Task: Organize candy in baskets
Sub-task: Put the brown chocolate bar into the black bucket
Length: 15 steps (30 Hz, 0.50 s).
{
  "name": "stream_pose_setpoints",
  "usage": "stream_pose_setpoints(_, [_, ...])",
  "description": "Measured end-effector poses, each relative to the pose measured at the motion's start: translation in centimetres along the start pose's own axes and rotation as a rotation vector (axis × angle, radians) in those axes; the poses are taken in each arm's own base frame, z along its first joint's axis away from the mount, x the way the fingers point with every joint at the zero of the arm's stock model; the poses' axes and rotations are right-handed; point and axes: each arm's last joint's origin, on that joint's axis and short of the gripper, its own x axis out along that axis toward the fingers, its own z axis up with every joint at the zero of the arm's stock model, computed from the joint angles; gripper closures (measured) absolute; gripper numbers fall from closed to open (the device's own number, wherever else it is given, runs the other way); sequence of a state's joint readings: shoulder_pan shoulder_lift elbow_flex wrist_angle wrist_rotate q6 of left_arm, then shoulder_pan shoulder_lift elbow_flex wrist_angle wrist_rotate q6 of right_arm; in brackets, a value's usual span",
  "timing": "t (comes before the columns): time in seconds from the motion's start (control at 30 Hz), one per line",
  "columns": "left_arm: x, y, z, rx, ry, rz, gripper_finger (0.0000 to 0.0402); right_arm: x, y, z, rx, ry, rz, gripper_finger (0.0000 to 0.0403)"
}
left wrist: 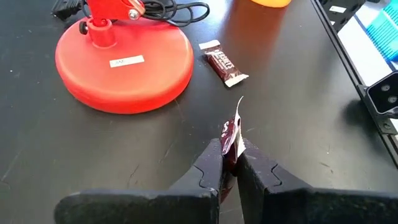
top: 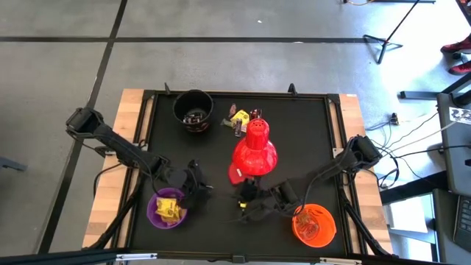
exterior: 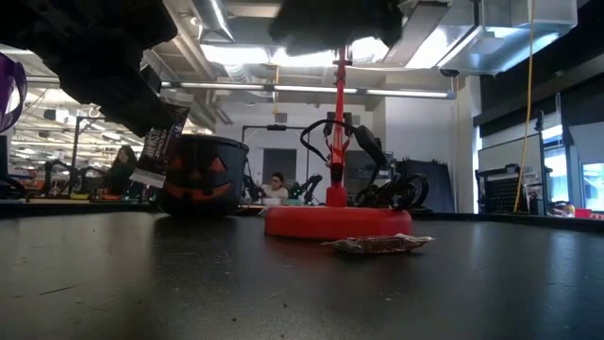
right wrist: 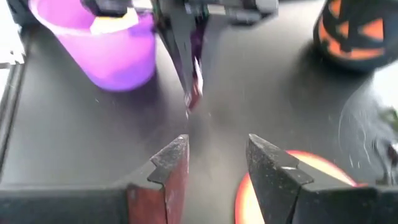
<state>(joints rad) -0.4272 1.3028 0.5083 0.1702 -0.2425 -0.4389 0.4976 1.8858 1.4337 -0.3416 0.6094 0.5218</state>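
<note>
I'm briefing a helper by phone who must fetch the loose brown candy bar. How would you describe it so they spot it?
Find the red lamp base in the middle of the black table. Just beside its rim lies a dark brown candy bar with white lettering, flat on the table. Unlike the similar candy pinched in the left gripper, nothing touches it.

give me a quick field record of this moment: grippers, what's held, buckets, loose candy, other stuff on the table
left gripper: shut on a dark brown wrapped candy, beside the purple bucket
right gripper: open, holding nothing, low over the table near the orange bucket
purple bucket: holds yellow candy
orange bucket: front right of the table
black bucket: back of the table, dark candy inside
loose candy: brown bar flat by the lamp base; small pile behind the lamp
red desk lamp: centre of the table
</note>
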Motion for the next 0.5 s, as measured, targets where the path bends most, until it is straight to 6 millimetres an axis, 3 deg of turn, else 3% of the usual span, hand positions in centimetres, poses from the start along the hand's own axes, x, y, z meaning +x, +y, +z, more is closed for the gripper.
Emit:
stream_pose_setpoints(0.27, [-2.1,1.4,1.3,-0.014,-0.019,0.015,0.0386,0.5,-0.3,-2.3,0.082,-0.001,0.043,0.0247])
stream_pose_setpoints(0.5, [-5.2,3.1,2.6,-0.027,-0.081,0.066,0.0386,-2.7,-1.7,-2.4,0.112,-0.218,0.167,0.0247])
